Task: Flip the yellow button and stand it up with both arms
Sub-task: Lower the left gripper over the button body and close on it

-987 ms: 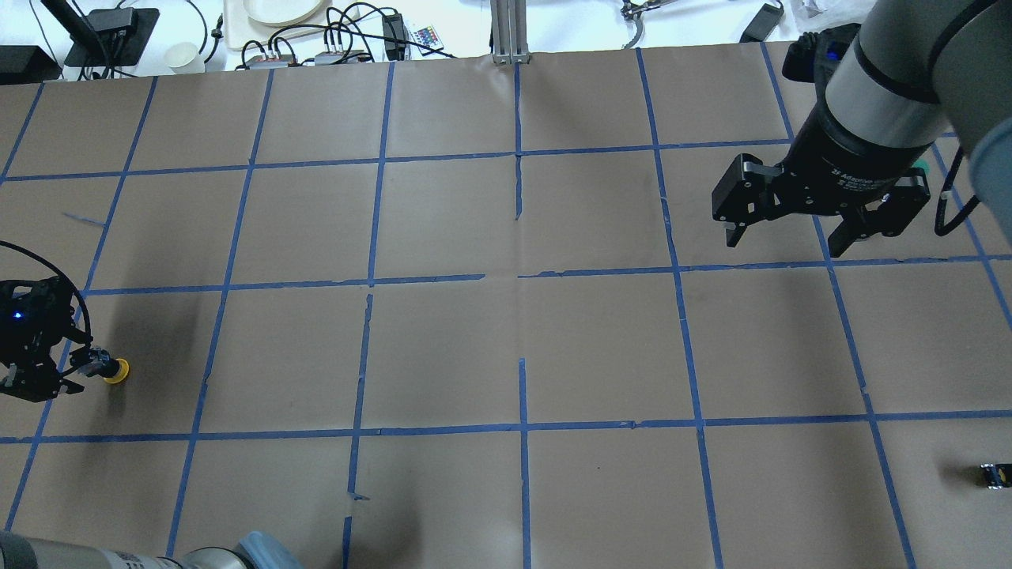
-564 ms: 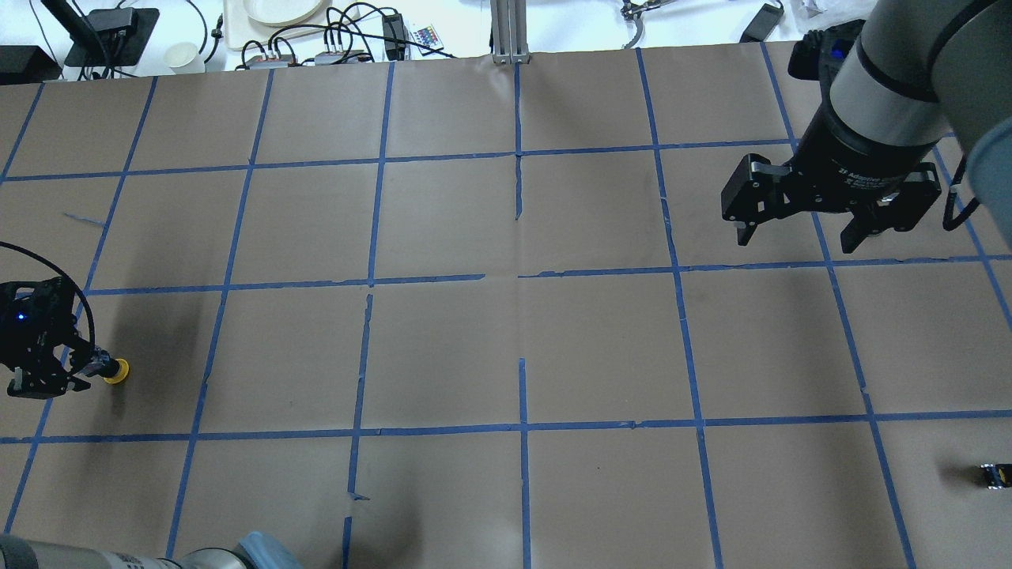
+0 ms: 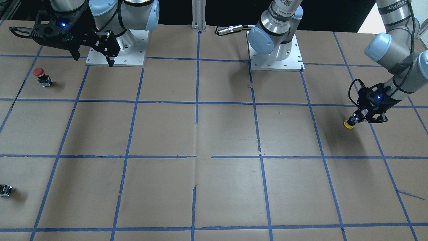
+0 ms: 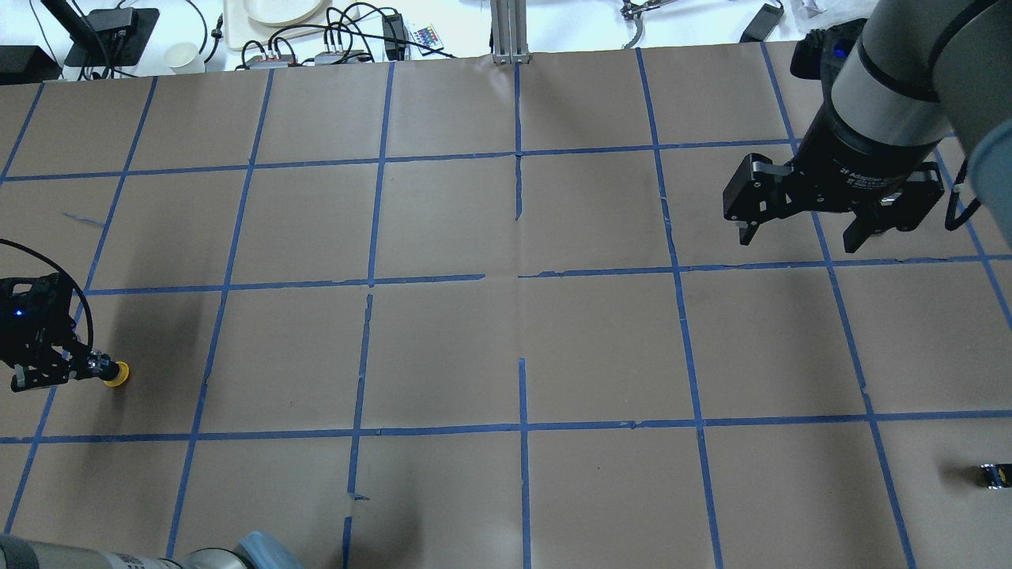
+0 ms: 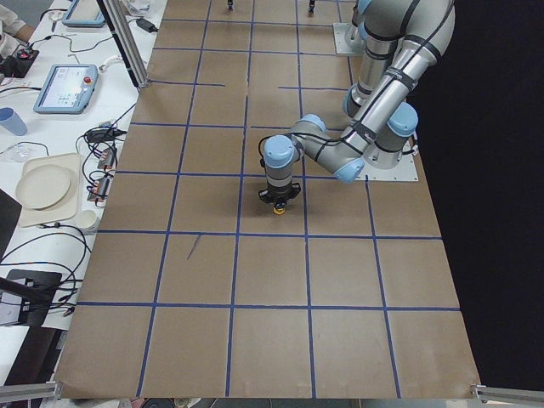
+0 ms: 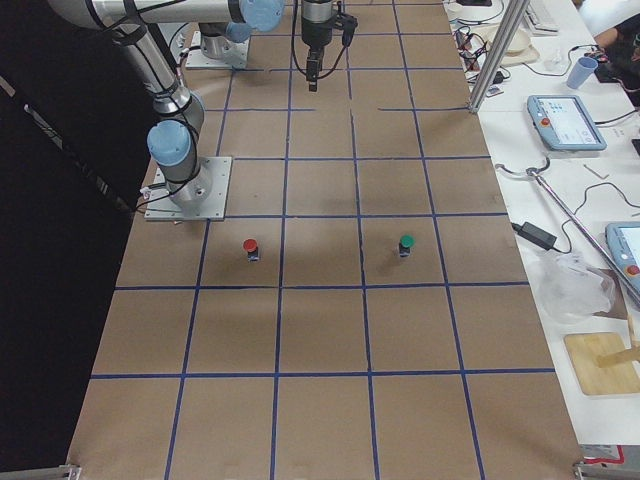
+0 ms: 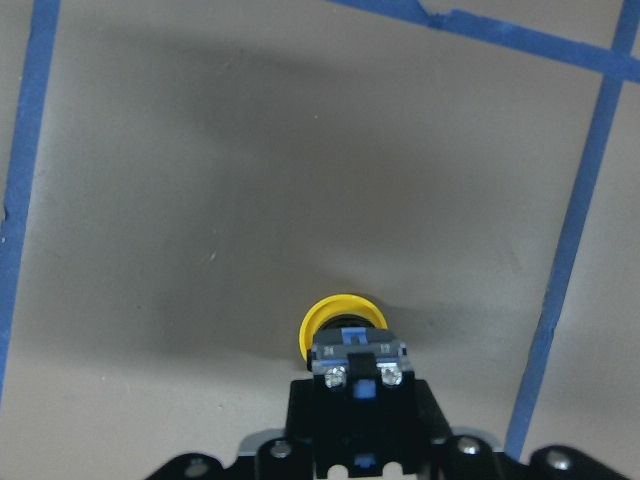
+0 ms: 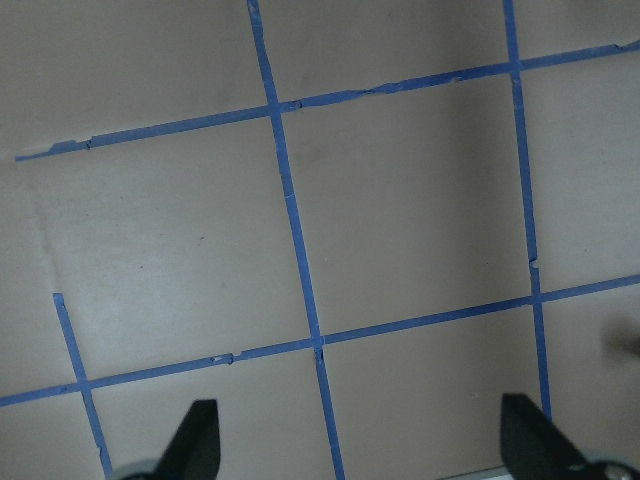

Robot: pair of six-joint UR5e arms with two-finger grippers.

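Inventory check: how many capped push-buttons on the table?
3: yellow button in the left gripper; red button near the right arm's base; green button same row, farther out. More may be hidden.

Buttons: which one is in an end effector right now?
The yellow button, clamped by its black-grey body in the left end effector. The red button and the green button stand alone, nothing gripping them.

Soft, even light from above covers the bench. The brown paper shows no glare, only a faint pale sheen at the overhead view's lower centre. The white desk along that view's top edge is blown out. A blurred shadow spreads right of the left hand and surrounds the yellow button in the left wrist view. The right hand shows its fingertips out of focus at the bottom of its wrist view.
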